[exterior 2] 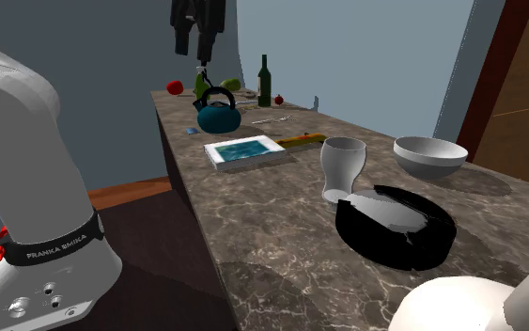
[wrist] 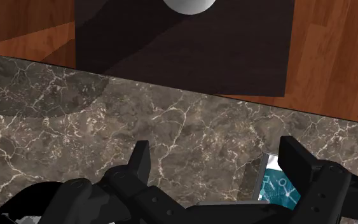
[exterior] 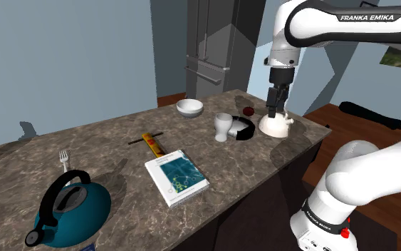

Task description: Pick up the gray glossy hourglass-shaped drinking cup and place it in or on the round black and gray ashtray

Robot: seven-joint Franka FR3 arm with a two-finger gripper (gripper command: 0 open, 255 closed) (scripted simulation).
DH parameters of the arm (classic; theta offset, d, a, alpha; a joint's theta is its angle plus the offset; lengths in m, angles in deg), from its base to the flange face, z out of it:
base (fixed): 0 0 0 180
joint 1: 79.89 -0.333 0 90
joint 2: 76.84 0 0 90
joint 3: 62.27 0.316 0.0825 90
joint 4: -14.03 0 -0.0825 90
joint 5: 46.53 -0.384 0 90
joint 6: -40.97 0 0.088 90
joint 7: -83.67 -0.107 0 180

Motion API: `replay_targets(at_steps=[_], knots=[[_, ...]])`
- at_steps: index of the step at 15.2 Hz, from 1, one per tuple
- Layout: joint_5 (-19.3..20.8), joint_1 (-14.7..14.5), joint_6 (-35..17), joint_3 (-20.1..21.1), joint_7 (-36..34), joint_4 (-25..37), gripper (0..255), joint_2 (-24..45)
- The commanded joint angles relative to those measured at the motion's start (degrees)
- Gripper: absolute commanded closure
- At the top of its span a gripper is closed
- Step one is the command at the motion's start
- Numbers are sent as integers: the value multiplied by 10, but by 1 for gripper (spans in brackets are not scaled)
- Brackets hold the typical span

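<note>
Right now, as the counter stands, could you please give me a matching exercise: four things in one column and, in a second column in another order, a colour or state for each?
Things
1. kettle
2. cup
3. ashtray
4. book

Descriptions
a. lies flat, with a blue cover
b. black, round and low
c. teal, with a black handle
d. pale, standing upright, narrow at the waist

Pairs: 1-c, 2-d, 3-b, 4-a.
</note>
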Motion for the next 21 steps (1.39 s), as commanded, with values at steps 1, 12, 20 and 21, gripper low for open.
replay_targets(at_steps=[1,12,20,21], knots=[[0,0,0,0,0,0,0,0],[-8,-3,-166,-44,55,70,0,226],[-44,-4,-236,-67,103,179,0,403],[-49,-3,-241,-69,109,196,0,426]])
